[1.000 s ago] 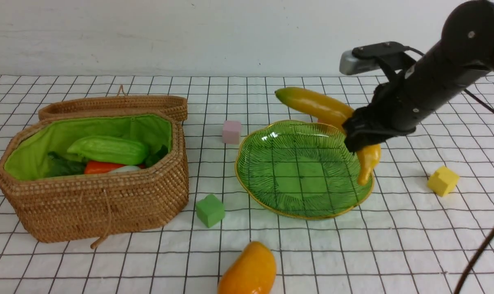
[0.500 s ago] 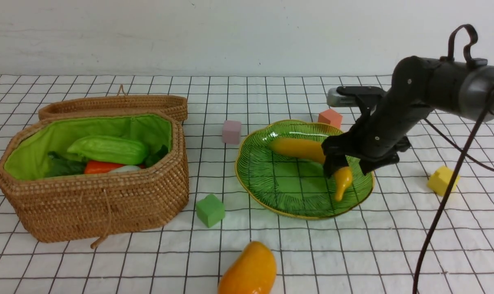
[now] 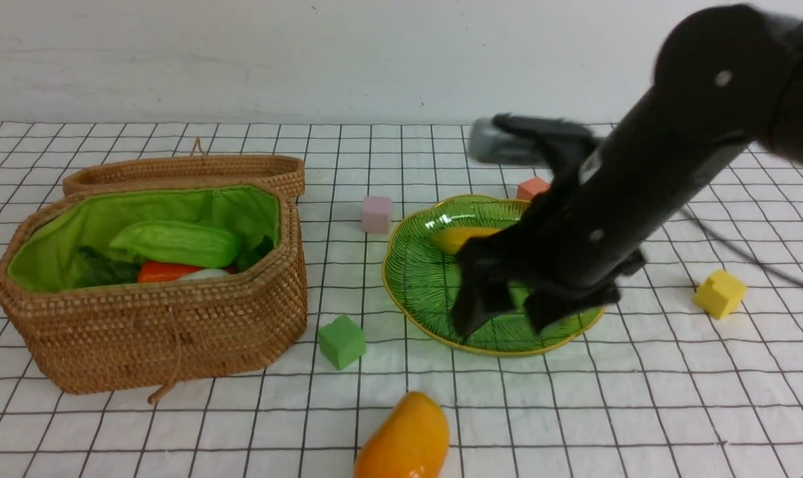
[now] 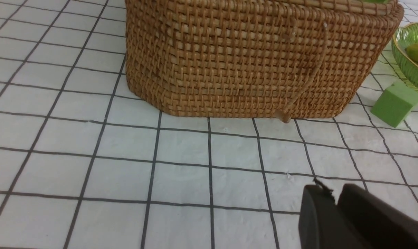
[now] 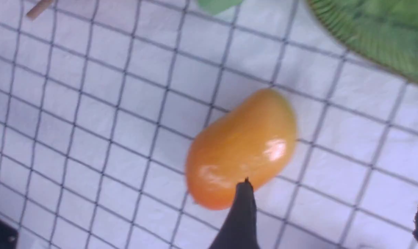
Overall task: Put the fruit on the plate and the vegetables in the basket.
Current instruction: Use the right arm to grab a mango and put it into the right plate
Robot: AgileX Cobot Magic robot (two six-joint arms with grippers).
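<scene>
Though apart, one banana (image 3: 464,238), one mango (image 3: 405,438).

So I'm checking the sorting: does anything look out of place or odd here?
Only the mango: it lies on the cloth near the front edge, outside the plate, where the fruit belongs. The banana rests in the plate, the gourd sits in the basket, and nothing looks spilled or damaged.

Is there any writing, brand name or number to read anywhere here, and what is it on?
None readable in any view. The brown woven rattan basket, green ribbed glass plate, orange-yellow toy mango, green foam cube and black right gripper bear no words, labels or numbers; the white cloth has only a black grid.
</scene>
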